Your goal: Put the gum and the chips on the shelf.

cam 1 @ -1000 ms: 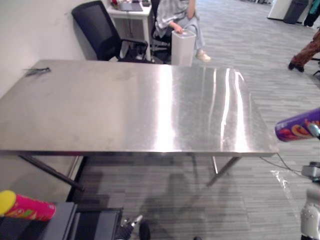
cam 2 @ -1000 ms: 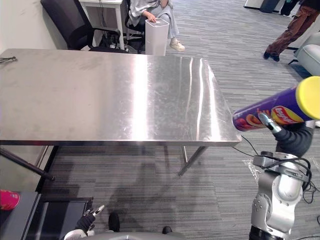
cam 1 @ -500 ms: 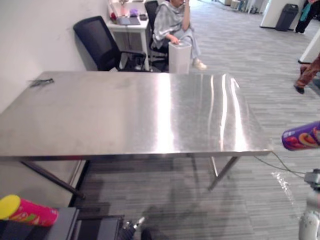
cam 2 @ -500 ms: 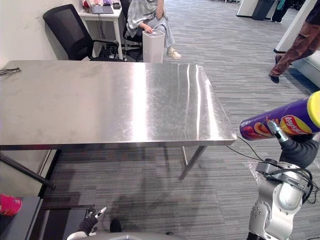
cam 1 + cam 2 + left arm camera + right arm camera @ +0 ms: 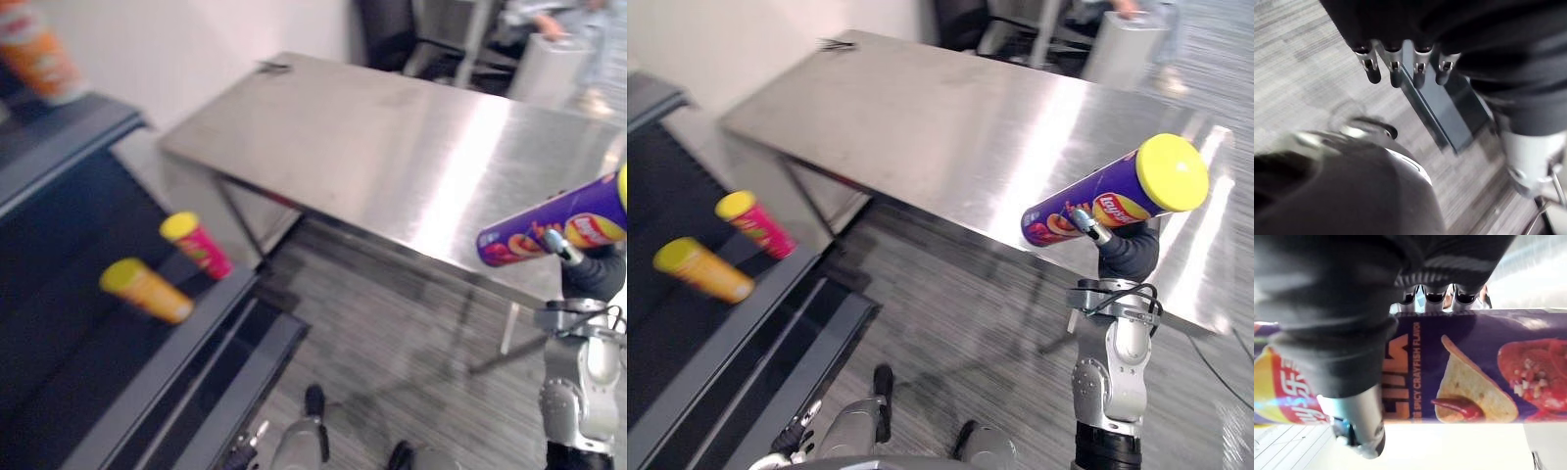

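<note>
Head's swung round: shelf now well left of the right hand, which is curled tight round the chips. Shelving looks close. Left hand loose, empty.

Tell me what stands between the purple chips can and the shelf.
Nothing visible: bare floor separates the purple chips can, held in the right hand, from the shelf. A pink can and an orange can already stand on it.

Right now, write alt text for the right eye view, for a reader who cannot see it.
The robot's right hand grips a purple chips can with a yellow lid, tilted lid-up, in front of a steel table. At the left, a dark shelf holds a pink can and an orange can, both yellow-lidded.
</note>
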`<state>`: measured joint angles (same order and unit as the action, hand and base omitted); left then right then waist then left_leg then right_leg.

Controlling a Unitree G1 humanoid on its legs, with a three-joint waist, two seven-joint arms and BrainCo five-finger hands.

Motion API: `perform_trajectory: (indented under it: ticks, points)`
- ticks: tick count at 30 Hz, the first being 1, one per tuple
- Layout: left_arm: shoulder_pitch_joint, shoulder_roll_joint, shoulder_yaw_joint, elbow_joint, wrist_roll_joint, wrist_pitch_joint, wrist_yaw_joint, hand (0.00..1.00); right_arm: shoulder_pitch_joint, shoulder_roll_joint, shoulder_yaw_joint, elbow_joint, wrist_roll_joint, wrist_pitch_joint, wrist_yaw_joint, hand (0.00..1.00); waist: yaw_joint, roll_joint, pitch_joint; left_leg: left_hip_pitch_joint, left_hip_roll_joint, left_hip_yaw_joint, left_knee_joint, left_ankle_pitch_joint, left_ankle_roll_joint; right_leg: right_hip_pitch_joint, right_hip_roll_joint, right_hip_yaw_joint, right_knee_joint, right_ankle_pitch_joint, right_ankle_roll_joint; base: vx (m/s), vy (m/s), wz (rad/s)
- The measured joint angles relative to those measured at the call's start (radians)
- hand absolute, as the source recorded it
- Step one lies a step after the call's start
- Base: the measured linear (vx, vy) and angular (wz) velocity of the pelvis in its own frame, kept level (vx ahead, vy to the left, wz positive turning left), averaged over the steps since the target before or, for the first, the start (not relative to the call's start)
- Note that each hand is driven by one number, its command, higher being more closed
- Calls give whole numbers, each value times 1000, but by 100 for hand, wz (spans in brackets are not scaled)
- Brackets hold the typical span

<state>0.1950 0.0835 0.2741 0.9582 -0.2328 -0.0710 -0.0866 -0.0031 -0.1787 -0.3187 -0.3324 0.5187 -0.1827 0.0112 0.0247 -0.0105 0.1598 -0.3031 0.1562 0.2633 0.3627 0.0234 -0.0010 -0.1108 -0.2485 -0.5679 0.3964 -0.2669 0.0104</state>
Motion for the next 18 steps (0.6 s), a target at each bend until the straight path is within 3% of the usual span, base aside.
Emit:
perform_trajectory:
  ticks: [3,5,7,10,11,15,18]
  points:
    - [26,-5,7,3,2,8,-2,0,5,-2,-40,1,0,-3,-8,100,-6,18,-14,121,91,85,99,-109,-27,32,-34,-164,-24,15,8,-135,-16,175]
    - [23,-13,8,11,10,8,-8,0,5,0,-67,4,-1,-3,-8,100,-4,40,-28,171,125,85,82,-115,-34,29,-48,-241,-38,30,17,-120,134,147]
    - [23,-16,8,24,14,8,-9,0,4,1,-73,16,-1,-3,-9,100,-4,52,-36,186,112,84,18,-115,-37,29,-75,-308,-36,41,26,-109,221,124]
    - [30,-11,26,31,20,8,-13,0,3,24,-67,21,-7,3,-4,100,0,43,-54,169,70,85,-112,-113,-40,38,-90,-400,-79,103,45,-62,219,106]
    - [27,-11,41,31,20,8,-18,0,4,26,-68,22,-7,3,-4,100,-2,42,-55,167,54,85,-160,-101,-59,48,-95,-435,-86,121,46,-19,249,110]
    - [26,-8,43,34,57,8,-18,0,1,45,-64,32,-11,7,-4,100,3,33,-53,164,16,109,-224,-95,-69,62,-126,-443,-80,159,55,-3,247,76]
    - [33,12,46,35,60,8,-5,0,-7,76,-16,35,-50,12,-6,100,9,-5,-36,161,2,113,-173,-114,-42,72,-153,-408,-60,209,53,-9,212,10]
